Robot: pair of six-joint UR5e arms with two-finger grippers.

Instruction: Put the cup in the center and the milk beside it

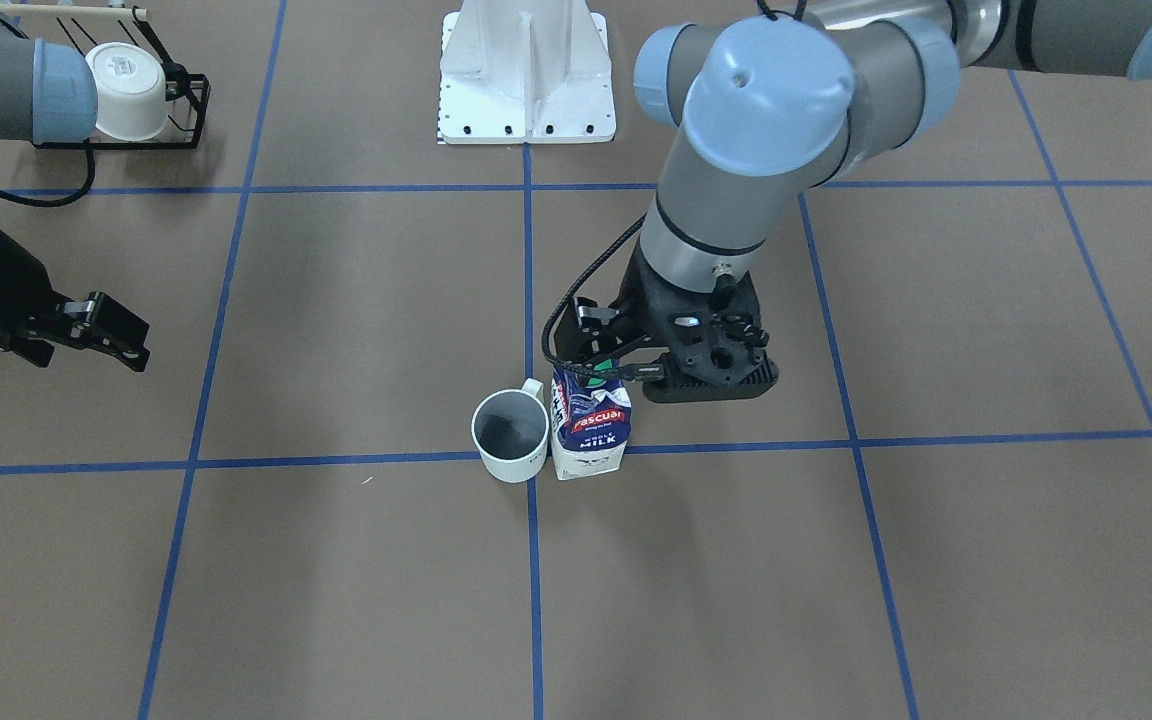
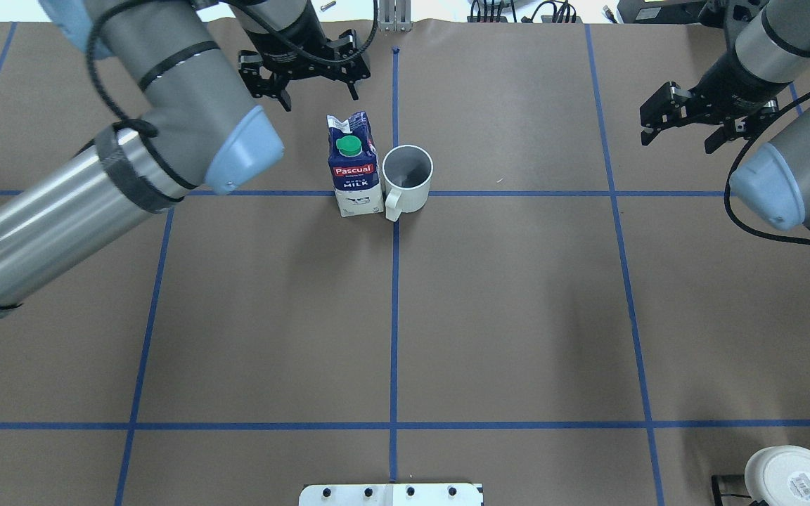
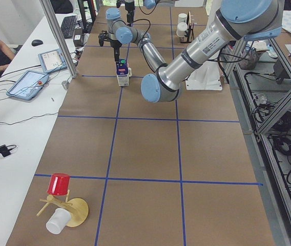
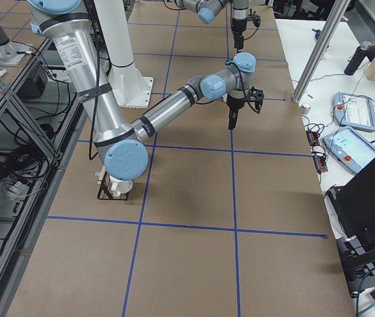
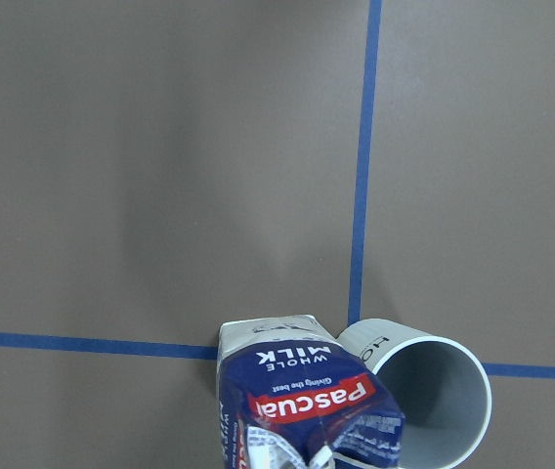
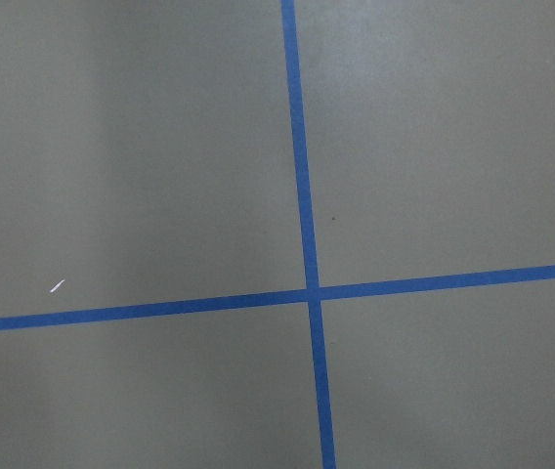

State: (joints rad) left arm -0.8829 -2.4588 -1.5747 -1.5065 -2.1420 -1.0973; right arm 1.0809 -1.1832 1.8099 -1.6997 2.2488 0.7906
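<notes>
Your cup [image 2: 408, 176] stands upright on the middle tape line, halfway between the table's two ends and somewhat nearer the operators' edge than the robot's, with its handle toward the robot. The milk [image 2: 354, 169] stands upright just beside it on the left-arm side, so close that I cannot tell whether they touch.

Judging by that, both placements look done. All that seems left is for the left arm to clear away. The left gripper [image 2: 317, 88] hangs by the carton's top, on its operators'-edge side, with jaws spread and gripping nothing. The right gripper [image 2: 679, 137] is well apart toward the right end, likewise spread and empty (its wrist camera sees only paper and tape).

Counted:
- one carton
- one cup in play
- two more white mugs [image 1: 128, 90] on the black rack [image 1: 204, 110] at the robot-side right corner
- one red cup [image 3: 59, 184] and one white cup [image 3: 58, 221] on a wooden stand [image 3: 76, 211] at the operators'-side left corner
</notes>
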